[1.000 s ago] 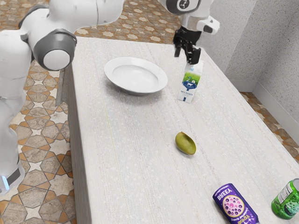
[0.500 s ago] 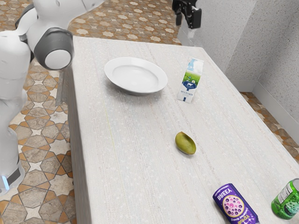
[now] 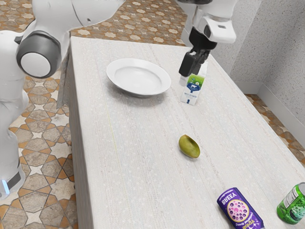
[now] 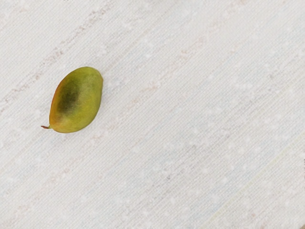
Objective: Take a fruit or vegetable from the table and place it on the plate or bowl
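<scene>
a black two-finger gripper (image 3: 188, 70) hangs above the pale woven-textured table (image 3: 133, 157), just in front of a white-and-blue milk carton (image 3: 193, 90); whether it is open or closed cannot be made out. the task's fruit, a green-yellow oval mango (image 3: 189, 146) (image 4: 76, 99), lies on its side on bare tabletop, well apart from the gripper and from the white shallow ceramic plate (image 3: 116, 67). the likely trouble starts at the carton: a careless swing toward the fruit could clip it and tip it over. the wrist view shows the mango off to one side, so a descent without re-centring may pinch its rounded end and send it rolling toward the purple soda can (image 3: 239, 210) and green soda can (image 3: 293, 204).
</scene>
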Controlling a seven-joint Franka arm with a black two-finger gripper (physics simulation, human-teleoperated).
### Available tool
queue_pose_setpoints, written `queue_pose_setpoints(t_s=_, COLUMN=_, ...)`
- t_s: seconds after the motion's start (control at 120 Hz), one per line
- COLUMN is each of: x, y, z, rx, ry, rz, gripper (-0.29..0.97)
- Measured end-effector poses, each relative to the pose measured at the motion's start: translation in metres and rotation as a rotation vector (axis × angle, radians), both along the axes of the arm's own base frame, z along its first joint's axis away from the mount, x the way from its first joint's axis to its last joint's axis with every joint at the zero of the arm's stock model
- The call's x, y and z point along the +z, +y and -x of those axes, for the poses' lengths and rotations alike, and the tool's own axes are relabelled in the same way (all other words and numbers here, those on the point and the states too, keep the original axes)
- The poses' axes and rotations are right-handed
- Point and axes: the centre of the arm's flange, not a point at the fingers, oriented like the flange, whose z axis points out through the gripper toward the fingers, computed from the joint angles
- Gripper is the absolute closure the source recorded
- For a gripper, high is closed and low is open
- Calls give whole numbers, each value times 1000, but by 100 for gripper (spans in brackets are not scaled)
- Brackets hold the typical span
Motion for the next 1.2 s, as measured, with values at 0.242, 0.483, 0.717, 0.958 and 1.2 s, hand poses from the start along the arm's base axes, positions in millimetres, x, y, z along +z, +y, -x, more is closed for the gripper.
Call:
queue_pose_setpoints(t_s=0.242, x=-73, y=39, z=28, rx=-239, ry=101, rz=37, gripper=0)
queue_pose_setpoints(t_s=0.483, x=-179, y=-56, z=-25, rx=-523, ry=36, rz=25, gripper=0)
queue_pose_setpoints(t_s=0.717, x=-207, y=-70, z=-48, rx=-628, ry=-41, rz=49, gripper=0)
queue_pose_setpoints(t_s=0.958, x=-231, y=-41, z=-86, rx=-642, ry=-68, rz=56, gripper=0)
queue_pose_setpoints(t_s=1.2, x=-247, y=-1, z=-109, rx=-634, ry=-65, rz=50, gripper=0)
